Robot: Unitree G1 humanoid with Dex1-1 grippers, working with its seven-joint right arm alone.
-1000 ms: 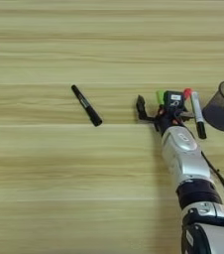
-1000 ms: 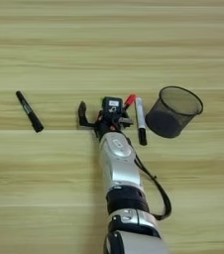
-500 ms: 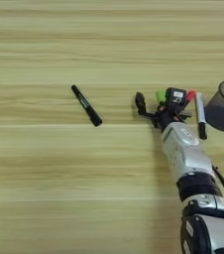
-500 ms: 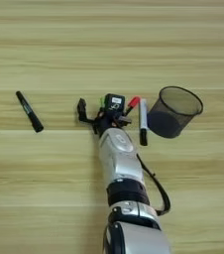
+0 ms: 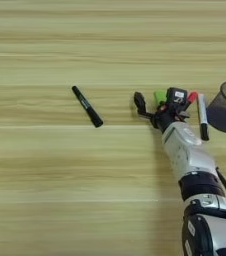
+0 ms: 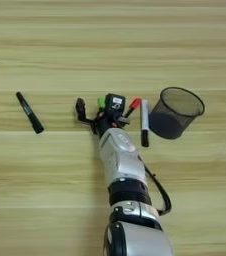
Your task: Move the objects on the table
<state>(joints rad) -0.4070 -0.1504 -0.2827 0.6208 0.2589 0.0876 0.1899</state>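
The right arm reaches up from the 6 o'clock edge, and its claw (image 6: pixel 99 111) sits over the cluster of small things just left of the dark mesh cup (image 6: pixel 176 113). One black finger (image 6: pixel 80 107) stands out to 9 o'clock, plainly apart from the rest of the claw head, so the claw looks released, with nothing gripped. By my reading, the step in hand is a sweep to 9 o'clock with the open claw: the green eraser block (image 6: pixel 101 102) lies right in the gap at the fingers, and seems the likely target. The next move would call for carrying on to 9 o'clock with the claw open, taking that block along without nudging the red pen (image 6: pixel 133 105) just beside it at 3 o'clock.

The white marker with black cap (image 6: pixel 144 123) lies on the bench (image 6: pixel 113 45) between the red pen and the cup, cap toward 6 o'clock. The black marker (image 5: pixel 87 106) lies well apart at 9 o'clock, slanted.

The claw head hides most of the green block and the red pen's lower length; whether the fingers touch the block cannot be told. In the left eye view the cup is cut off at the edge.
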